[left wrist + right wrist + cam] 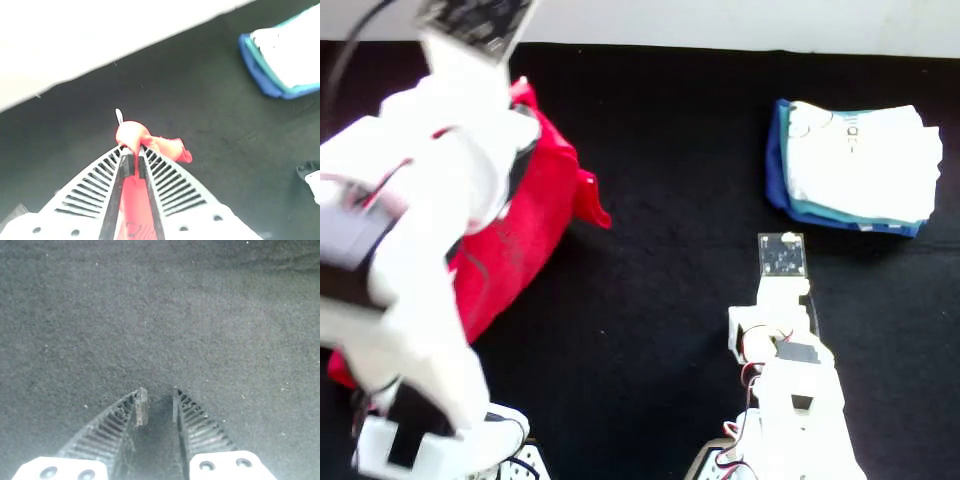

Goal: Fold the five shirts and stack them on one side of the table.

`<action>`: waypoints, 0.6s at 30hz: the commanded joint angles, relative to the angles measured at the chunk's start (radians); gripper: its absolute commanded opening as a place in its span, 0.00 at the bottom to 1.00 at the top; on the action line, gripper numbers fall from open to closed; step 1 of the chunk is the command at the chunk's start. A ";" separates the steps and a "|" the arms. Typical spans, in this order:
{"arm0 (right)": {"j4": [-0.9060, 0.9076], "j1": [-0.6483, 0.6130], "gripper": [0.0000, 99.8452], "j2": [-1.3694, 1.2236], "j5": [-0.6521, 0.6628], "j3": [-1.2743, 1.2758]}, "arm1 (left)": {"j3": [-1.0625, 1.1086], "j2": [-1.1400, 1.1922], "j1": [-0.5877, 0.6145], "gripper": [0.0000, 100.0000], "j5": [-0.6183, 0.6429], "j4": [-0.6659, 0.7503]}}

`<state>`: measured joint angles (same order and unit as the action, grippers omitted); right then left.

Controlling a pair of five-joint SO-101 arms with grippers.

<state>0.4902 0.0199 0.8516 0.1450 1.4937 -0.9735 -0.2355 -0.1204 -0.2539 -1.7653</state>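
My left gripper (132, 151) is shut on a bunched edge of the red shirt (134, 134) and holds it up off the black table (200, 115). In the high view the left arm (430, 200) stands at the left, and the red shirt (525, 230) hangs from under its wrist down to the table's near left. A stack of folded shirts (855, 165), white on teal on blue, lies at the far right; it is also in the left wrist view as the stack (285, 55). My right gripper (159, 404) hangs low over bare table, open by a narrow gap with nothing in it.
The right arm (790, 375) sits at the near right, a little short of the stack. Black table surface (670, 200) stretches between the red shirt and the stack. A white wall (75, 35) runs behind the table's far edge.
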 commanded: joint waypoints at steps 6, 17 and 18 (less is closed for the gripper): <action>-0.018 -0.008 0.09 0.007 0.003 0.001 | 0.547 -0.182 0.331 0.01 -0.034 -0.002; 0.424 -0.188 0.09 0.004 0.005 -0.524 | 1.201 -0.082 0.688 0.01 -0.284 0.172; 0.456 -0.223 0.09 -0.002 0.005 -0.582 | 1.237 -0.068 0.700 0.01 -0.284 0.189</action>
<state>0.8416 -0.1166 0.8516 0.1450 1.1132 0.1665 -0.3230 0.5378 -0.5163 -1.6333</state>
